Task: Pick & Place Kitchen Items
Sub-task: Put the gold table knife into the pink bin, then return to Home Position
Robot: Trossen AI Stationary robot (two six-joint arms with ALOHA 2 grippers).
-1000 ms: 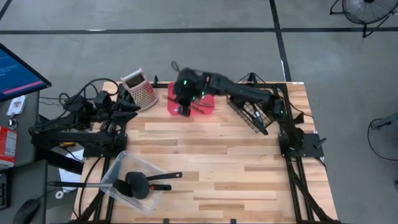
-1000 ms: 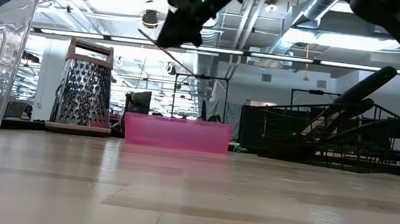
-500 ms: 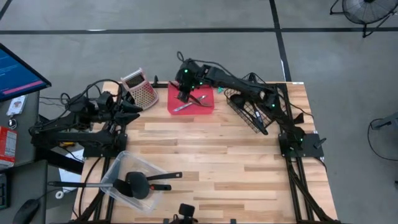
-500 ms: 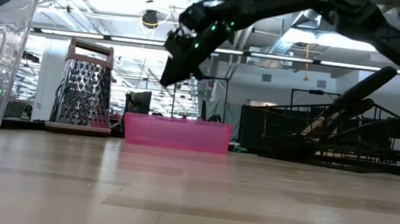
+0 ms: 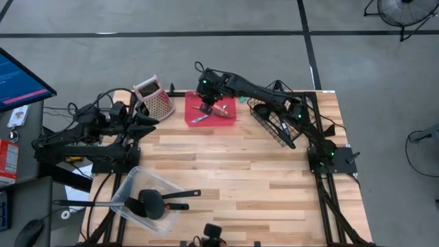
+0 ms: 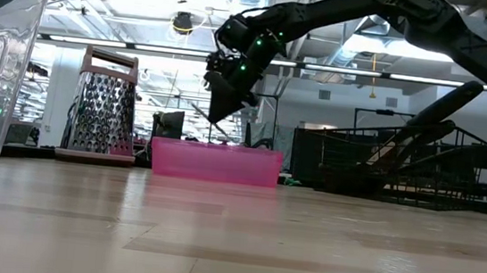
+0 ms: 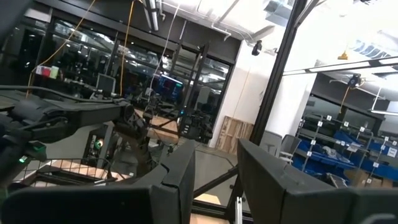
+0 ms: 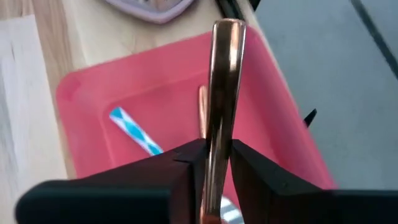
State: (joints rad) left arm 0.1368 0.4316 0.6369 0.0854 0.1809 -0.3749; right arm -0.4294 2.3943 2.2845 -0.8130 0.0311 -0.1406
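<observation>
Butcher-block table [image 5: 233, 171] is occupying a concrete-floored workshop. Left gripper [image 5: 147, 118] is waiting at nine o'clock, fingers parted. Right gripper [image 5: 208, 104] is hovering at twelve o'clock over the pink tray [image 5: 230, 115], clamping a copper-coloured utensil handle [image 8: 221, 93].

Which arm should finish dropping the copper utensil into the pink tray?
Right. Its claw is shut on the copper utensil directly above the pink tray. The left claw sits at the table's left edge beside the grater, holding nothing.
</observation>
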